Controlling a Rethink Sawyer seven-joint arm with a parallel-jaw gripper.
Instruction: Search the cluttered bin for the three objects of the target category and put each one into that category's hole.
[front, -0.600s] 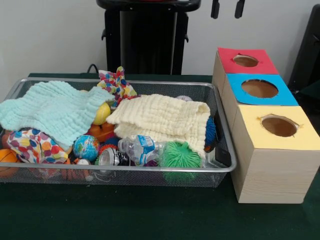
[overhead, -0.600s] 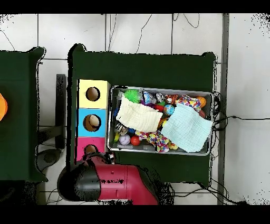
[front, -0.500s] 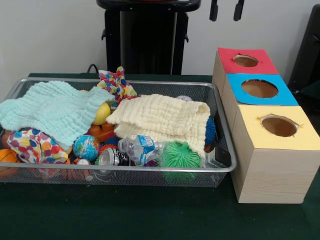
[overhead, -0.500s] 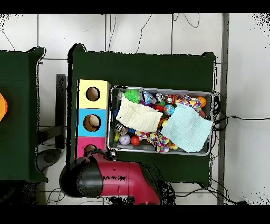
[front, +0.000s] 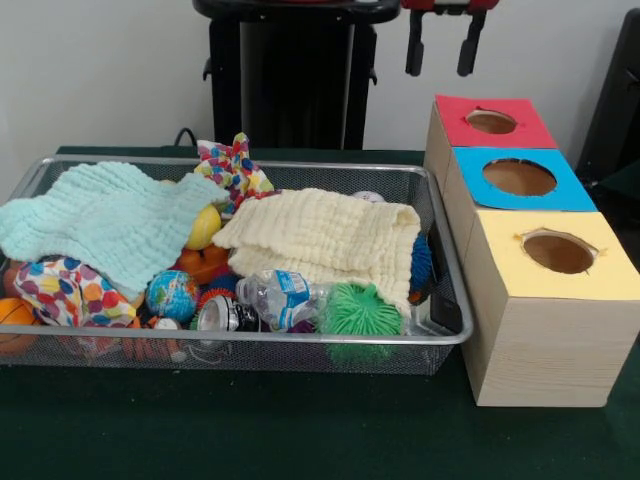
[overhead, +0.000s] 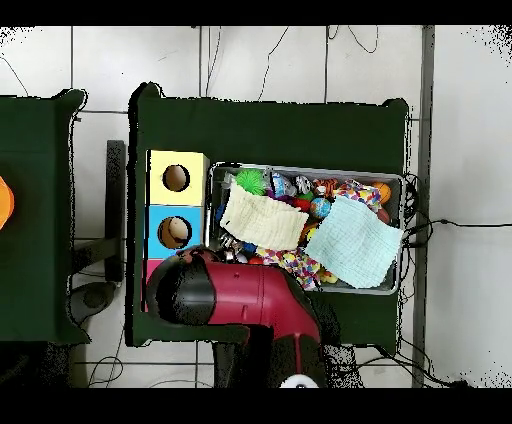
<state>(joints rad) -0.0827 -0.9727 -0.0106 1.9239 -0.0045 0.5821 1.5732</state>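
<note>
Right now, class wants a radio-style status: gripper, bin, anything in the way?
Gripper open, empty, high above red box. Bin full, untouched. Yellow cloth and mint cloth cover toys.

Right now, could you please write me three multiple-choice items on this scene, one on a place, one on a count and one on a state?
1. In the front view, the pincer hangs above:
A. the red-topped box
B. the mint cloth
C. the yellow-topped box

2. How many wooden boxes with holes stand beside the bin?
A. two
B. three
C. four

3. The pincer is:
A. shut on a ball
B. open, holding nothing
C. shut on a cloth

Answers: 1 A, it hangs over that far box. 2 B, red, blue and yellow tops. 3 B, fingers apart with nothing between them.
</note>
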